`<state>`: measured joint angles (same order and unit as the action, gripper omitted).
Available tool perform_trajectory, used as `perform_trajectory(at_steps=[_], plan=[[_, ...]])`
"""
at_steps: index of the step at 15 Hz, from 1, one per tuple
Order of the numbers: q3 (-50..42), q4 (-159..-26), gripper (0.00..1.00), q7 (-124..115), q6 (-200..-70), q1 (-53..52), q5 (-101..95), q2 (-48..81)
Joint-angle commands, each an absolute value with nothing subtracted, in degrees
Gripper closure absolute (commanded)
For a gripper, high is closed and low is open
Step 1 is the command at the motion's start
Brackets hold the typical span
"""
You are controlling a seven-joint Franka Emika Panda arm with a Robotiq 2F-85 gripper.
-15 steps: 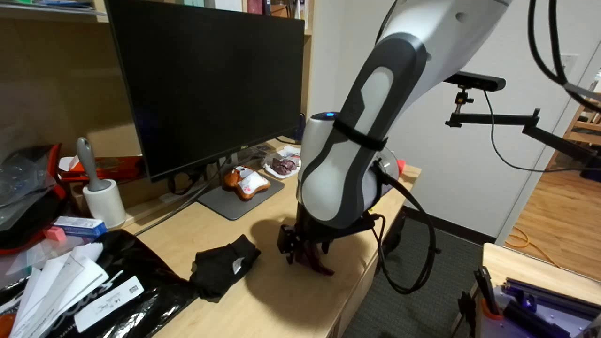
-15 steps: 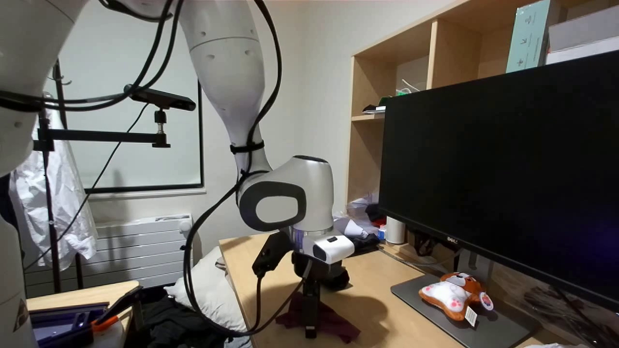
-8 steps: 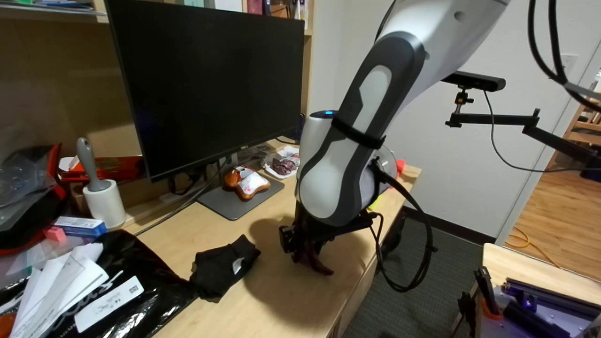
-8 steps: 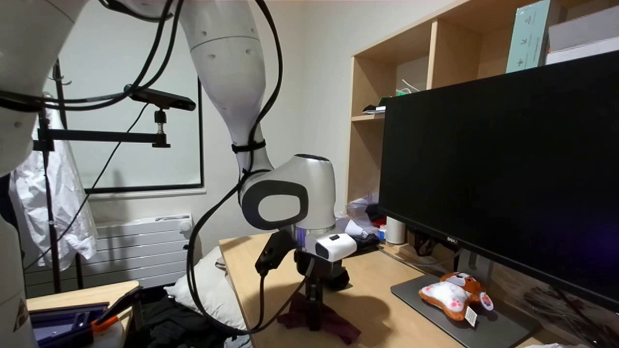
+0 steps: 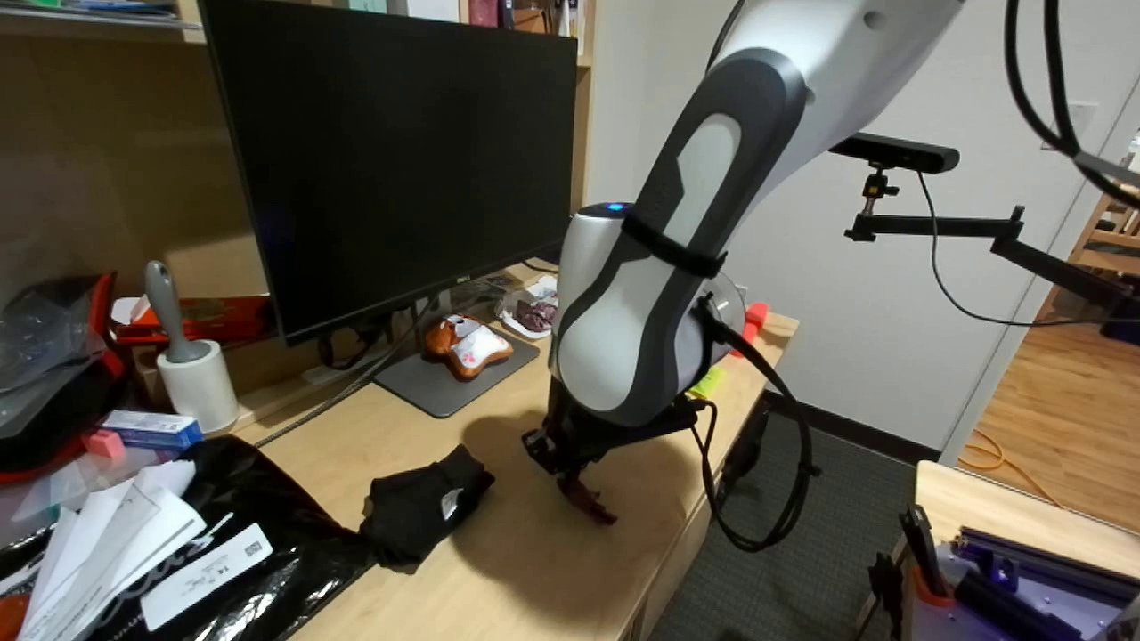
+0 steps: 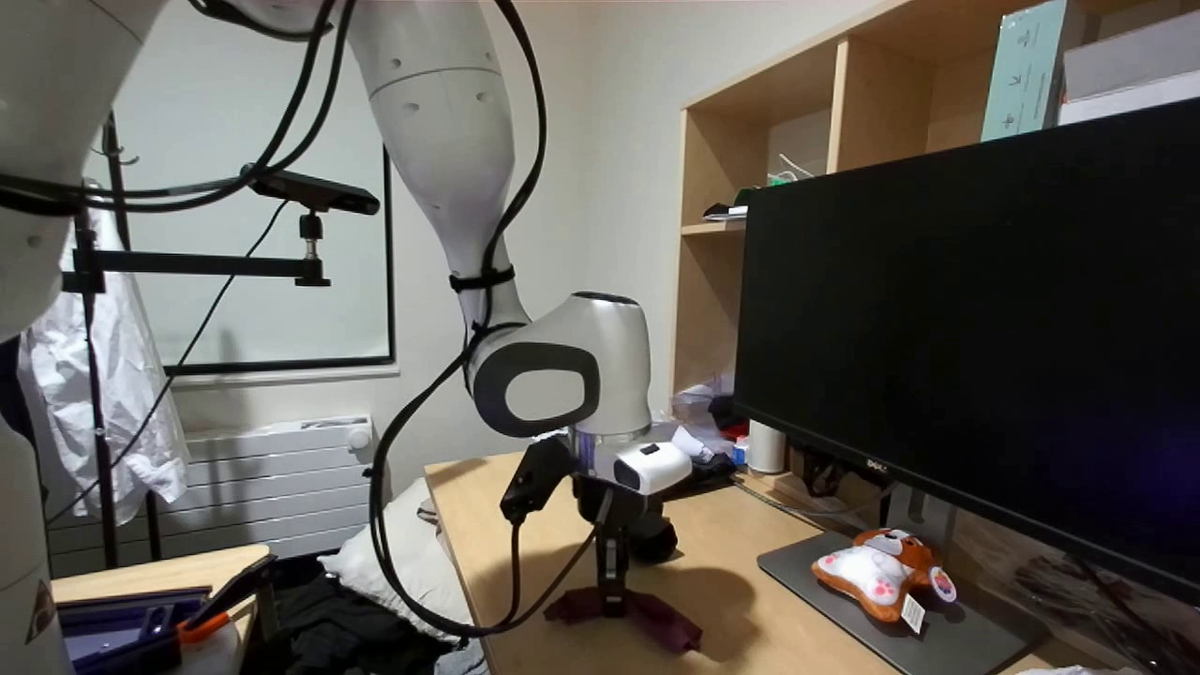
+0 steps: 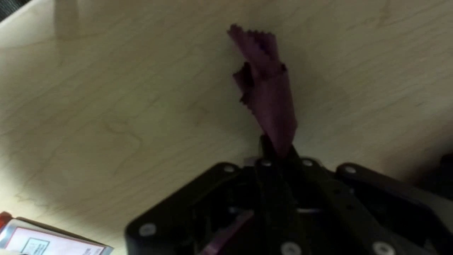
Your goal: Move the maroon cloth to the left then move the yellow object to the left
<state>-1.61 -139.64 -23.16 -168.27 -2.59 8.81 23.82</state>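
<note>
No longer apart as a second ago, the jaws of the gripper [image 7: 279, 149] are now drawn together, and the maroon cloth [image 7: 272, 99] is clamped in their tips. In the wrist view it runs out from them as a narrow, bunched fold; in both exterior views it droops from the gripper, which stands about as high as a second ago. Whether the cloth's ends clear the desk [image 5: 356, 436] I cannot tell. The maroon cloth is between the black cloth [image 5: 423, 512] and the desk's long edge away from the monitor [image 5: 401, 169]. So the pick for the first half looks made, and in my judgement the next need is a carry to the left and a release; kept too low, a loose end could drag. More of the yellow object [image 5: 706, 383] also shows past the arm [image 5: 606, 356] now: it lies near that same long edge, towards the end farthest from the black cloth, near the red object [image 5: 753, 320]. Its own move has yet to begin, as I read it.
</note>
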Motion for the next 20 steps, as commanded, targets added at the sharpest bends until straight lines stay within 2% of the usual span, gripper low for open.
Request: perform_trajectory(at_steps=[1,15,20], plan=[[0.6,-139.8,0.93,-21.6,-166.7,-2.6,11.6,22.4],[13.3,-145.3,0.92,-12.9,-165.8,-2.4,15.1,15.6],[15.5,-146.4,0.92,-16.3,-167.3,-3.5,20.4,17.7]])
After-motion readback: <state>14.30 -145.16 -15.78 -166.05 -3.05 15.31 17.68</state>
